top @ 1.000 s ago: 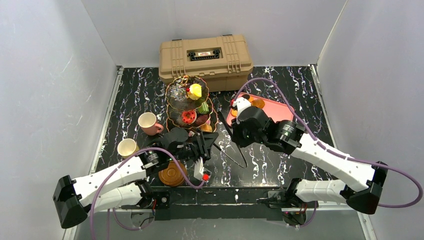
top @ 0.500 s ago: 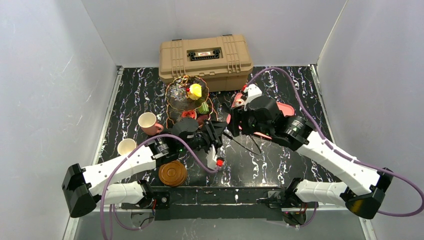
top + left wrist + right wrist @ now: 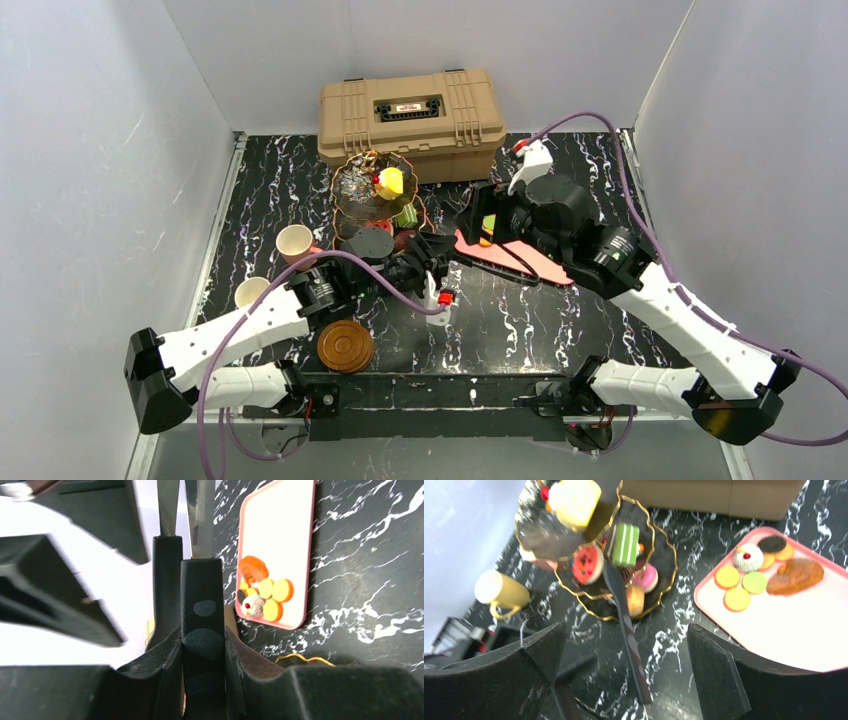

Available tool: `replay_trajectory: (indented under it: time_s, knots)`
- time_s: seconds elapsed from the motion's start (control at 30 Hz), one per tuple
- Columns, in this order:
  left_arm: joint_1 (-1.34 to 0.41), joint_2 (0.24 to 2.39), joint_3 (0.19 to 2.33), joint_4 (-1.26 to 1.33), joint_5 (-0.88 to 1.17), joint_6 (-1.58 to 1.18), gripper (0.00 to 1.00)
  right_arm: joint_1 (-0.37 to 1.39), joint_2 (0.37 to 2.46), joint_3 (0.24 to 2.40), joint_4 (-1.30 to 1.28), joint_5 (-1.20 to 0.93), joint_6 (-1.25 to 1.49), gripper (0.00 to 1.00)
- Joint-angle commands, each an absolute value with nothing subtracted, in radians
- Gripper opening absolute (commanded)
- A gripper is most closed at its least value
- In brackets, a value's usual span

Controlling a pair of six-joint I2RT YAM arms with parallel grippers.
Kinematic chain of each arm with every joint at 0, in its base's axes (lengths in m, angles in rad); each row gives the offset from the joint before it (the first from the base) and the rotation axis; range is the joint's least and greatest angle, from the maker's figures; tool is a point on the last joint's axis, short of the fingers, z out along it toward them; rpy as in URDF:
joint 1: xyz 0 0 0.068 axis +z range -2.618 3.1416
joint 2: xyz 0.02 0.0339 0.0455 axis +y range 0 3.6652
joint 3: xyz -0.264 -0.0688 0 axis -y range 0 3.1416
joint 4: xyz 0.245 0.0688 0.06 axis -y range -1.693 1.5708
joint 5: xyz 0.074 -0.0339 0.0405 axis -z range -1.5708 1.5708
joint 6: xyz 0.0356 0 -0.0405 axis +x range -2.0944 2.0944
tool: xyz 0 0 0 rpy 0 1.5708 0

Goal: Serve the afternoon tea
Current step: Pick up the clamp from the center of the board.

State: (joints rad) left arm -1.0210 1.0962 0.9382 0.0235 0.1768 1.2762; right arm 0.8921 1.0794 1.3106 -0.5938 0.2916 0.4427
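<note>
Yellow cup (image 3: 254, 292) and pink cup (image 3: 295, 243) sit on the tabletop's left, the left hand (image 3: 432, 266) pinches narrow on black tongs (image 3: 629, 630) just beside the three-tier stand (image 3: 362, 186), and the right hand (image 3: 482, 228) hangs wide open over the pink tray (image 3: 545, 266) of macarons (image 3: 749, 582).

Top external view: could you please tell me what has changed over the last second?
The right end effector rose and moved toward the far wall and opened; what it released is unclear. The left end effector, shut on the tongs, advanced to the right, ending beside the tiered stand. The pink cup, yellow cup, saucers and toolbox stayed put.
</note>
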Motion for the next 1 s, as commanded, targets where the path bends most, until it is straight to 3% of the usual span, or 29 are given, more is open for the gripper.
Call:
replay_trajectory:
  time_s: [0.0,0.5,0.97]
  knots:
    - [-1.04,1.083,0.974,0.055,0.234,1.175,0.0,0.882,1.042,1.38,-0.457,0.358,0.457,0.98]
    - [-1.04,1.169,1.156,0.048,0.092,0.846,0.0,0.881,0.874,1.365,-0.459,0.428,0.471,0.98]
    - [-1.032,1.15,1.219,-0.064,0.099,0.59,0.0,0.888,0.706,1.362,-0.44,0.439,0.435,0.98]
